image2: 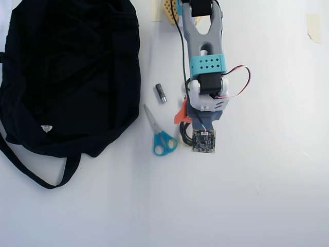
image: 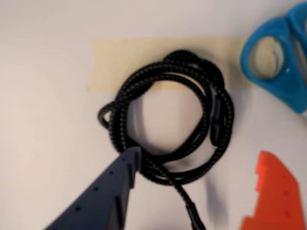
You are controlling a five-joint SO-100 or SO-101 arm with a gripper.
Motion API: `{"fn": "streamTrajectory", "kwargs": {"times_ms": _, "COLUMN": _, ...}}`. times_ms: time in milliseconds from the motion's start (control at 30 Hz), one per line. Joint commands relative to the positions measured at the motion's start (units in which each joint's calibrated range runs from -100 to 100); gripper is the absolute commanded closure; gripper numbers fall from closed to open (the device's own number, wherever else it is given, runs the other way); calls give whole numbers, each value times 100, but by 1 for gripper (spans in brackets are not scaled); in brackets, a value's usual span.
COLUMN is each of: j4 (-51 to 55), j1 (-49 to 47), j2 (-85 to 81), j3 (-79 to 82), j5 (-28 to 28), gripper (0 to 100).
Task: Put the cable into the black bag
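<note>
Cable (image: 175,120) coiled flat, plug end seemingly trailing toward wrist view's bottom edge.

In the overhead view, scissors (image2: 160,138) lie between bag (image2: 67,77) and cable (image2: 184,138).

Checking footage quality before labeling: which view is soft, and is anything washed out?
Wrist view: slightly soft throughout, the cable keeps its braid texture, blue scissors blurrier at the edge. Overhead view: sharp, but the white table is bright and the black bag loses fold detail.
</note>
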Motion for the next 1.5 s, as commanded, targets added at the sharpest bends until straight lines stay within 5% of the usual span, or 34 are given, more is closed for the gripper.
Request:
{"fn": "streamTrajectory", "kwargs": {"times_ms": 0, "j4": -102, "j1": 147, "j2": -14, "j3": -246, "j5": -77, "gripper": 68}}
{"fn": "streamTrajectory", "kwargs": {"times_ms": 300, "j4": -111, "j1": 334, "j2": 185, "j3": -246, "j5": -77, "gripper": 53}}
{"fn": "streamTrajectory", "kwargs": {"times_ms": 1133, "j4": -490, "j1": 206, "j2": 841, "j3": -462, "j5": -77, "gripper": 54}}
{"fn": "streamTrajectory", "kwargs": {"times_ms": 1467, "j4": -473, "j1": 199, "j2": 841, "j3": -462, "j5": -77, "gripper": 78}}
